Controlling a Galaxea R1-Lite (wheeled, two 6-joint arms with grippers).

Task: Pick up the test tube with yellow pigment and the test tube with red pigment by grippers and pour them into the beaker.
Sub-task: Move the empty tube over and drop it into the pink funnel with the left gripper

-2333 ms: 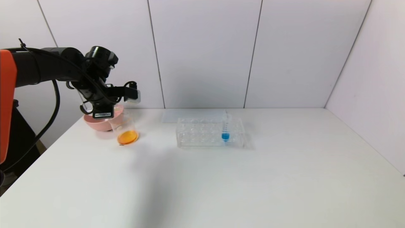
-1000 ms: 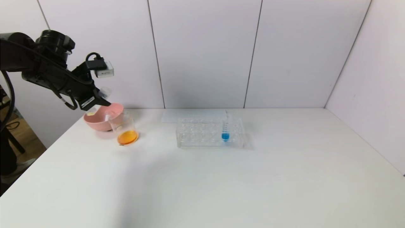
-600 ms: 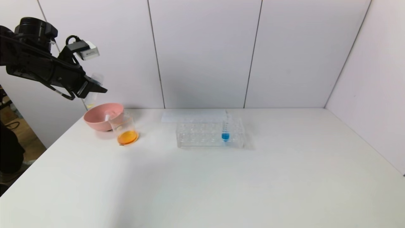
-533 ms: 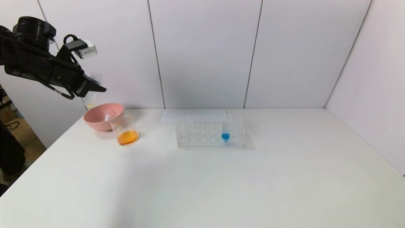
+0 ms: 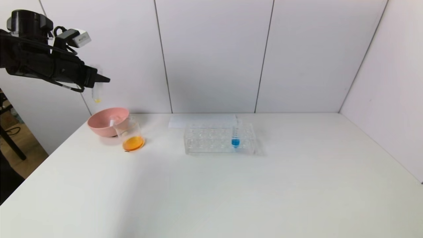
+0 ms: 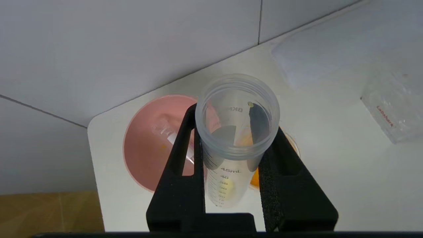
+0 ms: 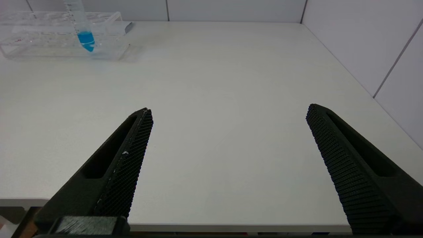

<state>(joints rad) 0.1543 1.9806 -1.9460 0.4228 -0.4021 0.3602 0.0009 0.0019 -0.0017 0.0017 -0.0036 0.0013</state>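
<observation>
My left gripper [image 5: 100, 79] hangs high above the table's far left corner, shut on the test tube with yellow pigment [image 5: 96, 94]. The tube hangs upright below the fingers with only a yellow trace at its base. In the left wrist view the gripper [image 6: 235, 119] clamps this tube [image 6: 228, 185] just under its open mouth. The beaker [image 5: 130, 135] stands below and to the right, holding orange liquid. No tube with red pigment shows. My right gripper [image 7: 228, 114] is open over the table's near edge, holding nothing.
A pink bowl [image 5: 99, 127] sits just behind the beaker, with a clear tube [image 6: 165, 134] lying in it. A clear tube rack [image 5: 205, 138] stands mid-table with a blue-liquid tube [image 5: 235, 134] upright in it. A pale sheet [image 5: 185, 120] lies behind the rack.
My left gripper has risen from just over the bowl and beaker and drawn back to the left. The tube in it has swung from tilted to upright.
</observation>
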